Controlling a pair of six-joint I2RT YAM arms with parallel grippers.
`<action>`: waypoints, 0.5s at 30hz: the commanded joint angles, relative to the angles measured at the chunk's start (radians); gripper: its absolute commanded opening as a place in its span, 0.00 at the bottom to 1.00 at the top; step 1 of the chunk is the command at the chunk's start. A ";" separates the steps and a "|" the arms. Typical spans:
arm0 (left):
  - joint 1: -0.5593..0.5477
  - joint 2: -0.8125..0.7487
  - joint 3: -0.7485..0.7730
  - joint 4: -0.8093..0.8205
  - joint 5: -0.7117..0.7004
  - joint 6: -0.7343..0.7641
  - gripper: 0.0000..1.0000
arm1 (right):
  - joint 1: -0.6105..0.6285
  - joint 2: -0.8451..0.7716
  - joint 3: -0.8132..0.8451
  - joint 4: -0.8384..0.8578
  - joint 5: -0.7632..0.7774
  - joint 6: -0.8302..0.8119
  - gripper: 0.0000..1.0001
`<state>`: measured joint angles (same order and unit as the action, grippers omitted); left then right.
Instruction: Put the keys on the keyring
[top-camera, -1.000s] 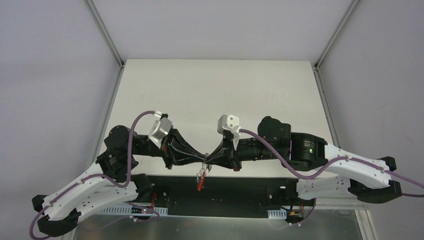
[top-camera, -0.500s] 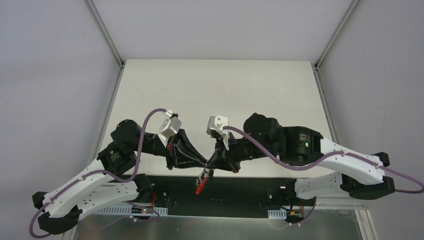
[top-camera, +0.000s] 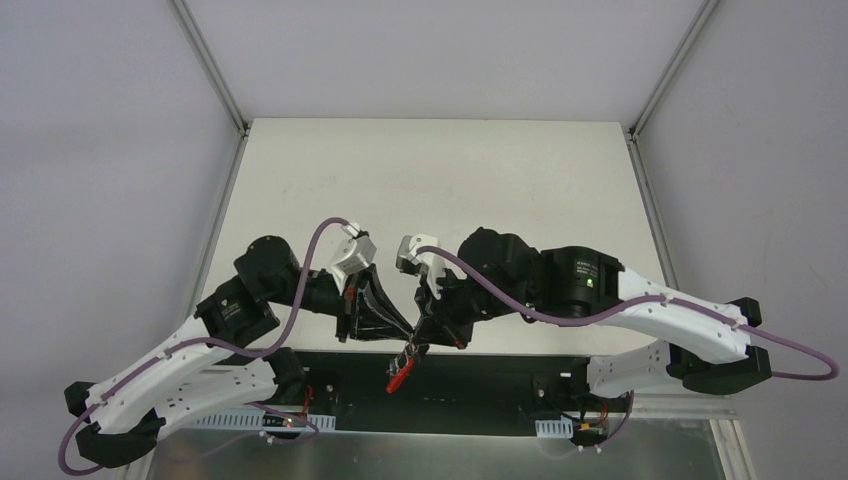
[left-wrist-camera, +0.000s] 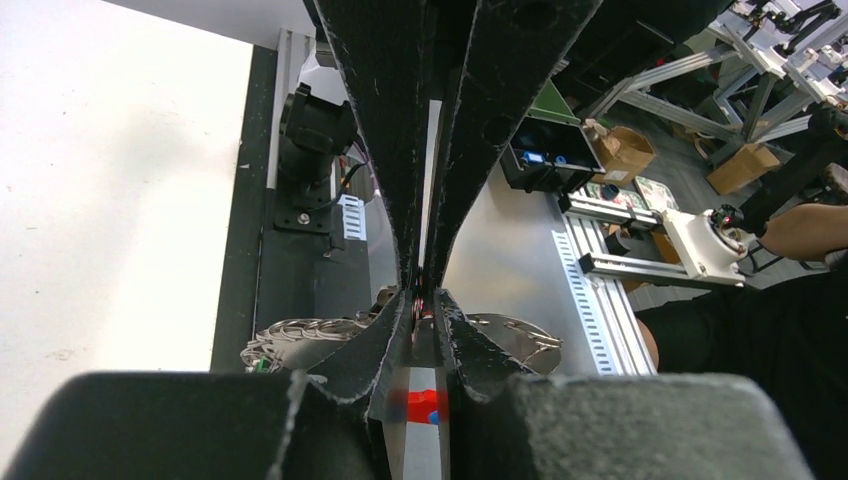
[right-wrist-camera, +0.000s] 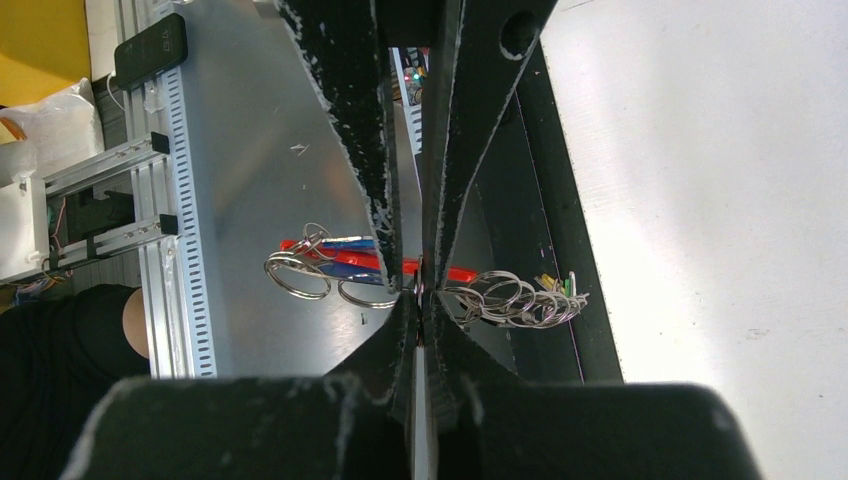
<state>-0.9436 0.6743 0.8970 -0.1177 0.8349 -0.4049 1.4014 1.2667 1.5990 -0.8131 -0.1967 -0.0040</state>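
Note:
My left gripper (top-camera: 404, 334) and right gripper (top-camera: 420, 338) meet tip to tip high above the table's near edge. Both are shut on a bunch of silvery rings. The keyring's red part (top-camera: 399, 373) hangs below the tips. In the right wrist view my right gripper (right-wrist-camera: 418, 300) pinches the bunch, with the red section (right-wrist-camera: 352, 261) and loose rings (right-wrist-camera: 300, 275) to its left. A chain of rings (right-wrist-camera: 505, 300) ends at green and yellow key heads (right-wrist-camera: 560, 285) to its right. In the left wrist view my left gripper (left-wrist-camera: 425, 312) is shut, with red (left-wrist-camera: 424, 403) below it. The exact pinch points are hidden.
The white table (top-camera: 430, 180) stretches away behind the grippers. Beneath the bunch runs the black base strip (top-camera: 500, 375), with a grey metal plate (top-camera: 450, 455) nearer still. Slotted rails (right-wrist-camera: 180, 200) and a person's arm (right-wrist-camera: 135, 320) lie beyond the table's near edge.
Both arms have swung their wrists closer together and drifted down a little. The tips stay joined and the hanging red part has dropped slightly.

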 joint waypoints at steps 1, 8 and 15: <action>-0.011 0.015 0.018 -0.013 0.012 0.003 0.11 | 0.002 -0.007 0.056 0.052 0.014 0.037 0.00; -0.010 0.048 0.018 -0.027 0.017 0.031 0.00 | -0.002 -0.007 0.064 0.055 0.018 0.050 0.00; -0.011 0.012 0.011 -0.052 -0.060 0.082 0.00 | -0.010 -0.047 0.027 0.094 0.054 0.073 0.00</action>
<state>-0.9440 0.7059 0.8970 -0.1299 0.8246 -0.3737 1.3972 1.2671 1.5993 -0.8471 -0.1707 0.0311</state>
